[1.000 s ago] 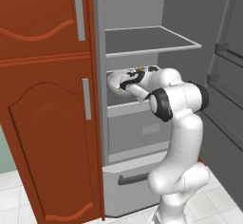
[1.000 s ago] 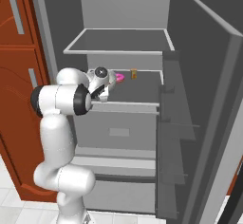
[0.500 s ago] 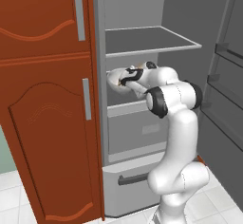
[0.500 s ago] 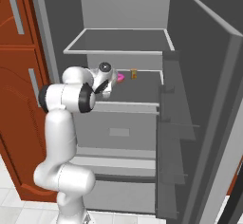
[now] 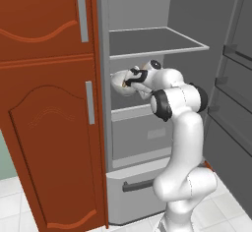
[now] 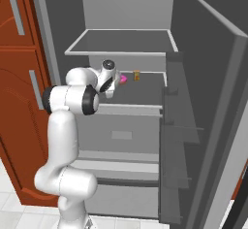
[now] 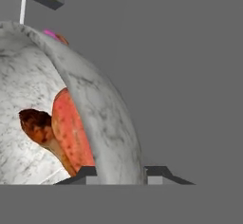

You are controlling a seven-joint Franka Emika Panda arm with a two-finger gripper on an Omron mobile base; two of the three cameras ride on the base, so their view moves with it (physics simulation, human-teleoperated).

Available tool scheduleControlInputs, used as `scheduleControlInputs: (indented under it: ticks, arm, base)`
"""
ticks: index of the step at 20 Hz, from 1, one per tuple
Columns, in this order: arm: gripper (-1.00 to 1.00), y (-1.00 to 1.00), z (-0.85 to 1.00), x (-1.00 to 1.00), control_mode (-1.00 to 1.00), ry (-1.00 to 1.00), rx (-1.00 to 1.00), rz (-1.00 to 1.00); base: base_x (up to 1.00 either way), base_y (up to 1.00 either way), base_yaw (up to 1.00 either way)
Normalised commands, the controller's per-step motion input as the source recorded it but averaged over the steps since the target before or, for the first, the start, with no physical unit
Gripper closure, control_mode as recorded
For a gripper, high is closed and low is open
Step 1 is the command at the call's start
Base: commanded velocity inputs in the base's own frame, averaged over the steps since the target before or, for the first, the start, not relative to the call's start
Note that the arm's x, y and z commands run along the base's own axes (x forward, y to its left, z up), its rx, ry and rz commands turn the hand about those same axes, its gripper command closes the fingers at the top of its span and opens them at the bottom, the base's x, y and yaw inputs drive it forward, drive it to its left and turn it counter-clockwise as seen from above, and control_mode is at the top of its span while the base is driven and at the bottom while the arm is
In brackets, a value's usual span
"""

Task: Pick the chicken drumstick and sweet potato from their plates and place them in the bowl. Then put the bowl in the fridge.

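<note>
- hand (image 7: 121, 173) clamps the bowl's (image 7: 104, 114) rim inside the fridge (image 5: 147, 39)
- sweet potato (image 7: 71, 133) and chicken drumstick (image 7: 38, 126) lie touching inside it

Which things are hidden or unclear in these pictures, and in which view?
- Bowl, hand view: the left and bottom edges cut it off. In the left base view the arm's wrist covers most of it.
- Chicken drumstick, hand view: its thin end runs behind the bowl's rim and the claw.
- Claw, hand view: the tips stand on either side of the bowl's rim.
- Small pink item and small brown item on the fridge shelf, right base view: too small to name.
</note>
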Motion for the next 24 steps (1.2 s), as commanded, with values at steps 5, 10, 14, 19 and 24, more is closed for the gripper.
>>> scheduleControlInputs:
  ticks: [5, 10, 14, 19, 24]
  arm:
    - [-1.00, -0.04, 0.00, -0.12, -1.00, 0.00, 0.05, 0.00]
    - [-1.00, -0.02, 0.03, -0.20, -1.00, -0.01, 0.11, 0.00]
    - [-1.00, -0.03, 0.17, -0.20, -1.00, -0.02, 0.10, 0.00]
    - [-1.00, -0.08, 0.21, -0.27, -1.00, 0.00, 0.01, 0.00]
    - [-1.00, -0.06, 0.21, -0.31, -1.00, -0.01, 0.00, 0.01]
  base:
    - [0.00, 0.00, 0.00]
    - [0.00, 0.00, 0.00]
    - [0.00, 0.00, 0.00]
    - [0.00, 0.00, 0.00]
    - [0.00, 0.00, 0.00]
